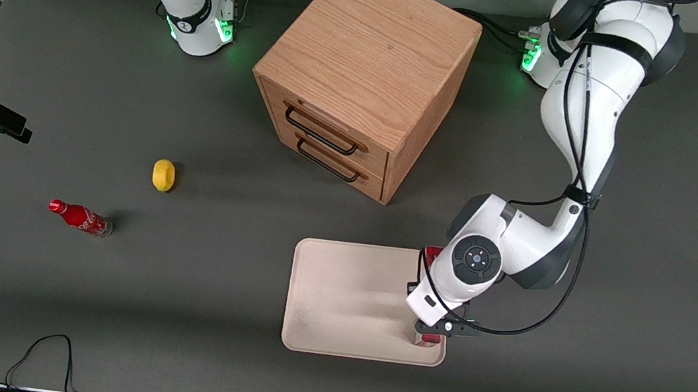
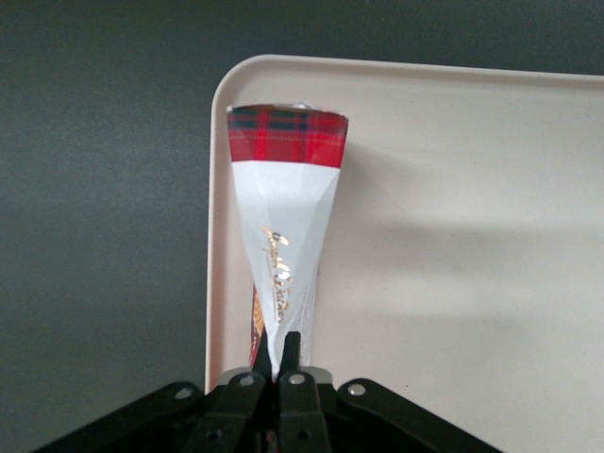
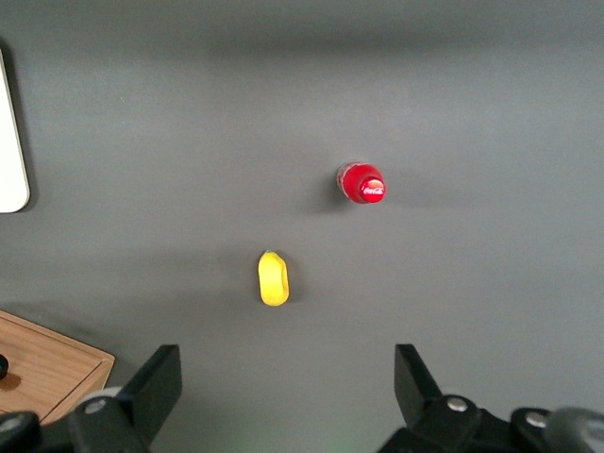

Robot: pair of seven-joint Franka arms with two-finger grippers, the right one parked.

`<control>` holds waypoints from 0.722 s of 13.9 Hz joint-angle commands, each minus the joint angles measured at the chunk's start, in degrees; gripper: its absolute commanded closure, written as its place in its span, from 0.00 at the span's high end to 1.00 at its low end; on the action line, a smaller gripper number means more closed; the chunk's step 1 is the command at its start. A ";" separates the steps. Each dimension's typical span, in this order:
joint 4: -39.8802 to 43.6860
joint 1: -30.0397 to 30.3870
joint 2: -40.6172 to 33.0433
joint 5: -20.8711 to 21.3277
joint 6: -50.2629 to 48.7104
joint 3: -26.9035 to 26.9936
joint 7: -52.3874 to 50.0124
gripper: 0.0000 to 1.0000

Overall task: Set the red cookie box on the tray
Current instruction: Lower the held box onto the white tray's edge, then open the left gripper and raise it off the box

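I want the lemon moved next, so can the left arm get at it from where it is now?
Probably not right away: the claw is shut on the red cookie box over the tray. The lemon lies in the open toward the parked arm's end, perhaps a long stretch.

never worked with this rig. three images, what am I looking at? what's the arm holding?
Two white robot arms stand at a dark table. One picture looks down from the front; the other two come from cameras on each arm's wrist. The working arm's end effector is above the tray's edge nearest that arm, shut on the red cookie box, which is held lengthwise over the tray. Also on the table: a wooden drawer cabinet, a lemon and a small red soda bottle, both toward the parked arm's end.
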 commanded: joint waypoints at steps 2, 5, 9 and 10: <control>-0.19 0.00 0.03 0.75 0.65 0.01 -0.14 0.00; -0.10 0.09 -0.06 0.48 0.65 0.01 -0.31 0.77; 0.42 0.18 -1.02 0.57 0.39 0.01 -2.86 1.00; 0.51 0.27 -1.64 0.57 -0.05 0.01 -2.86 1.00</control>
